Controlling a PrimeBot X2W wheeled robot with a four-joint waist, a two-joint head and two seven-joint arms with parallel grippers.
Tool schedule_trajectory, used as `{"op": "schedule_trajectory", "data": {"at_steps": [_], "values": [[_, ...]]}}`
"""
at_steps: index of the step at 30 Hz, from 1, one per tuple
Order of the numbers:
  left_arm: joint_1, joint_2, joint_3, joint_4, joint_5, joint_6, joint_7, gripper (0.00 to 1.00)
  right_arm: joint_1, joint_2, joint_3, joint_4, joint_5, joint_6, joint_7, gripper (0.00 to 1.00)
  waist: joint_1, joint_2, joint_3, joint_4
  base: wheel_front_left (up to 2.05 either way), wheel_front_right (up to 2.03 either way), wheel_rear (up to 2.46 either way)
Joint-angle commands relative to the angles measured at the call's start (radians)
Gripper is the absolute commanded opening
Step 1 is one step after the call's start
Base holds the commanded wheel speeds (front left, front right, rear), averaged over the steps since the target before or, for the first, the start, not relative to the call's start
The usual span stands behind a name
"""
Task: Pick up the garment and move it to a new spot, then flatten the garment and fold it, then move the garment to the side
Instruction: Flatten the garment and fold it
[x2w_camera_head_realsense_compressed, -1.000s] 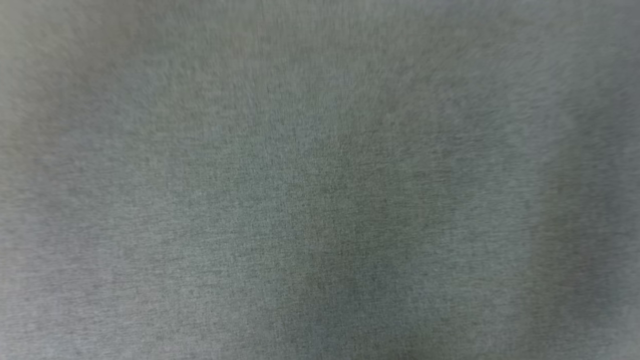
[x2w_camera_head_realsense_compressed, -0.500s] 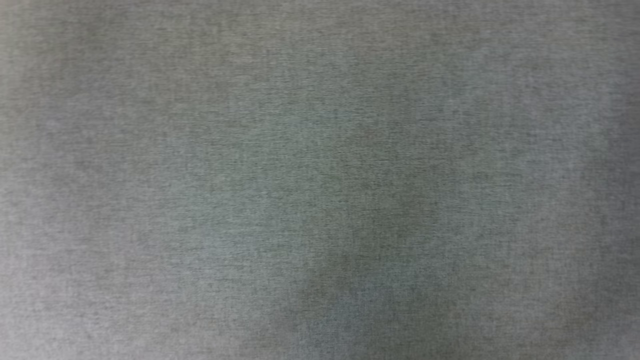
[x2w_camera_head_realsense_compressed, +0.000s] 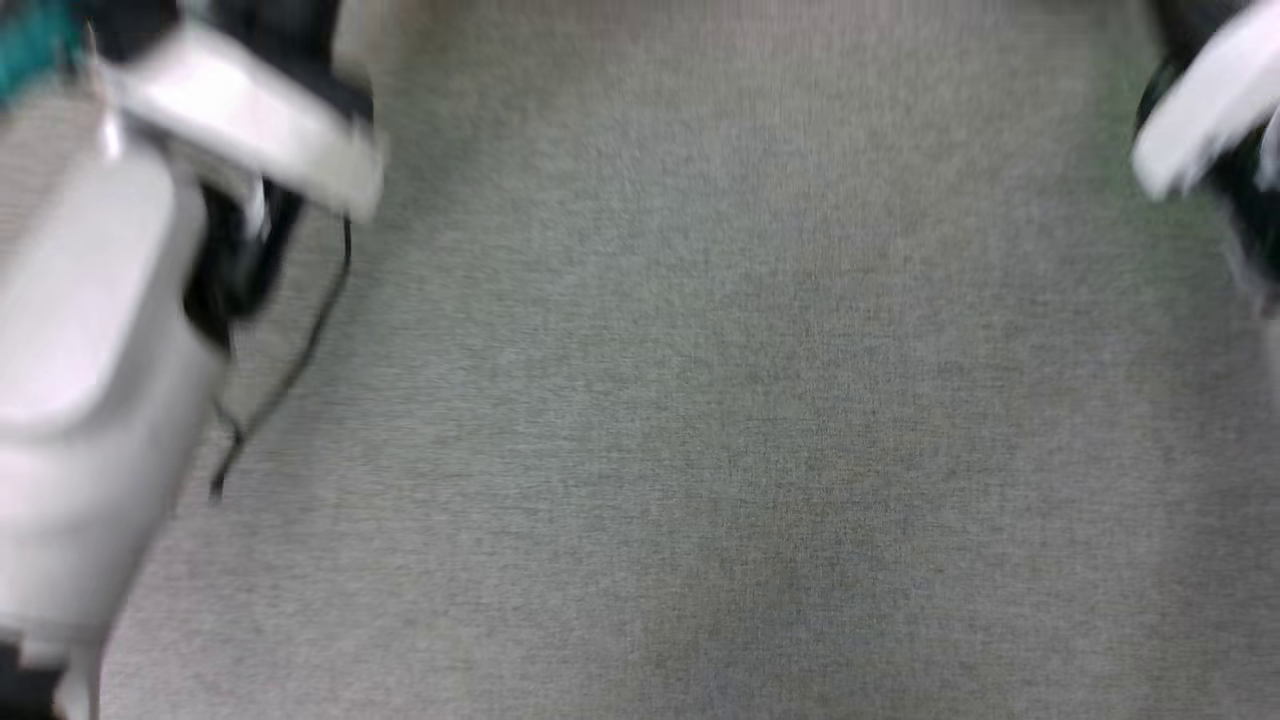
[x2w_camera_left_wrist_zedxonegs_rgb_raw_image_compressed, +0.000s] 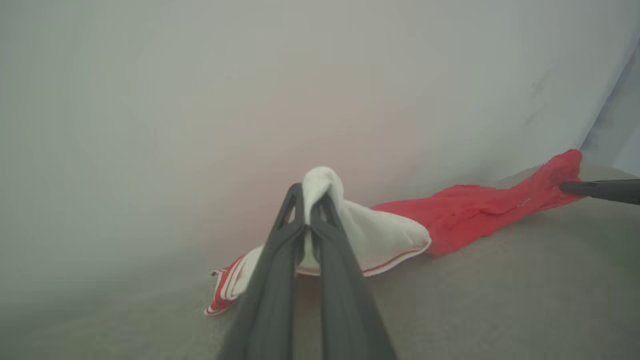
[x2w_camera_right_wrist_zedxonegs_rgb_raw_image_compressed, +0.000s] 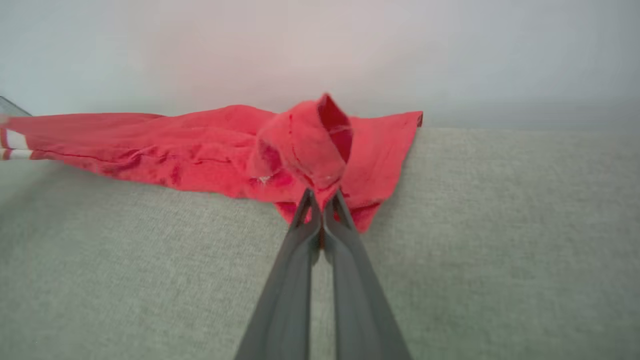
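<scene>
The garment (x2w_camera_left_wrist_zedxonegs_rgb_raw_image_compressed: 465, 210) is a red shirt with a white sleeve (x2w_camera_left_wrist_zedxonegs_rgb_raw_image_compressed: 380, 235) and red-white striped trim, stretched low over the grey cloth surface (x2w_camera_left_wrist_zedxonegs_rgb_raw_image_compressed: 500, 300). In the left wrist view, my left gripper (x2w_camera_left_wrist_zedxonegs_rgb_raw_image_compressed: 312, 200) is shut on a bunched fold of the white sleeve. At that view's right edge, a dark finger (x2w_camera_left_wrist_zedxonegs_rgb_raw_image_compressed: 600, 190) of the other gripper holds the red end. In the right wrist view, my right gripper (x2w_camera_right_wrist_zedxonegs_rgb_raw_image_compressed: 322, 200) is shut on a raised fold of the garment's (x2w_camera_right_wrist_zedxonegs_rgb_raw_image_compressed: 200, 145) red fabric. The chest print is hidden.
The blurred head view shows grey fabric surface (x2w_camera_head_realsense_compressed: 700, 400), my pale left arm (x2w_camera_head_realsense_compressed: 90, 330) at the left, my pale right arm (x2w_camera_head_realsense_compressed: 1200, 110) at the upper right, and a thin black cable (x2w_camera_head_realsense_compressed: 290, 370) hanging by the left arm. A pale wall (x2w_camera_right_wrist_zedxonegs_rgb_raw_image_compressed: 320, 45) backs the surface.
Both arms have come down into the head view: the earlier pictures held plain grey fabric, and now both pale arms and a cable are at the picture's sides.
</scene>
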Motion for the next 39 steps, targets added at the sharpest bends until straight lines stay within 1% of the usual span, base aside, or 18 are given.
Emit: {"op": "schedule_trajectory", "data": {"at_steps": [1, 3, 7, 12, 15, 16, 20, 23, 29, 32, 36, 39], "values": [[0.084, 0.020, 0.021, -0.037, -0.021, 0.016, -0.007, 0.00, 0.065, -0.023, 0.021, -0.027, 0.027, 0.000, -0.015, 0.00, -0.0001, 0.0000, -0.073, 0.018, 0.00, 0.00, 0.00], [0.191, 0.041, 0.026, -0.079, -0.032, 0.030, -0.007, 0.00, 0.141, -0.042, 0.031, -0.041, 0.057, 0.000, -0.032, 0.00, -0.0001, 0.0000, -0.121, 0.021, 0.00, 0.00, 0.00], [0.375, 0.108, 0.014, -0.161, -0.068, 0.050, 0.022, 0.00, 0.266, -0.077, 0.037, -0.066, 0.109, 0.000, -0.031, 0.00, -0.0001, 0.0000, -0.201, 0.028, 0.00, 0.00, 0.00], [0.575, 0.171, -0.006, -0.264, -0.117, 0.088, 0.068, 0.00, 0.421, -0.127, 0.042, -0.107, 0.163, 0.000, 0.004, 0.00, -0.0001, 0.0000, -0.280, 0.037, 0.00, 0.00, 0.00], [0.688, 0.213, -0.033, -0.319, -0.146, 0.106, 0.115, 0.00, 0.514, -0.160, 0.039, -0.145, 0.187, 0.000, 0.029, 0.00, -0.0001, 0.0000, -0.320, 0.039, 0.00, 0.00, 0.00], [0.764, 0.238, -0.059, -0.357, -0.163, 0.112, 0.149, 0.00, 0.578, -0.177, 0.037, -0.172, 0.201, 0.000, 0.051, 0.00, -0.0001, 0.0000, -0.347, 0.035, 0.00, 0.00, 0.00], [0.883, 0.281, -0.098, -0.436, -0.208, 0.124, 0.205, 0.00, 0.699, -0.207, 0.024, -0.231, 0.210, 0.000, 0.092, 0.00, -0.0001, 0.0000, -0.392, 0.027, 0.00, 0.00, 0.00], [0.966, 0.295, -0.121, -0.496, -0.245, 0.148, 0.236, 0.00, 0.786, -0.222, 0.011, -0.281, 0.207, 0.000, 0.122, 0.00, -0.0001, 0.0000, -0.421, 0.019, 0.00, 0.00, 0.00], [1.092, 0.325, -0.160, -0.590, -0.284, 0.196, 0.268, 0.00, 0.947, -0.198, -0.065, -0.381, 0.222, 0.000, 0.171, 0.00, -0.0001, 0.0000, -0.459, 0.011, 0.00, 0.00, 0.00], [1.127, 0.337, -0.167, -0.607, -0.288, 0.206, 0.258, 0.00, 1.018, -0.174, -0.100, -0.429, 0.211, 0.000, 0.187, 0.00, -0.0001, 0.0000, -0.463, 0.007, 0.00, 0.00, 0.00], [1.125, 0.341, -0.149, -0.631, -0.291, 0.206, 0.234, 0.00, 1.056, -0.134, -0.151, -0.481, 0.197, 0.000, 0.193, 0.00, -0.0001, 0.0000, -0.462, 0.000, 0.00, 0.00, 0.00], [1.090, 0.357, -0.126, -0.640, -0.259, 0.212, 0.216, 0.00, 1.054, -0.115, -0.174, -0.511, 0.189, 0.000, 0.208, 0.00, -0.0001, 0.0000, -0.451, -0.006, 0.00, 0.00, 0.00]]}}
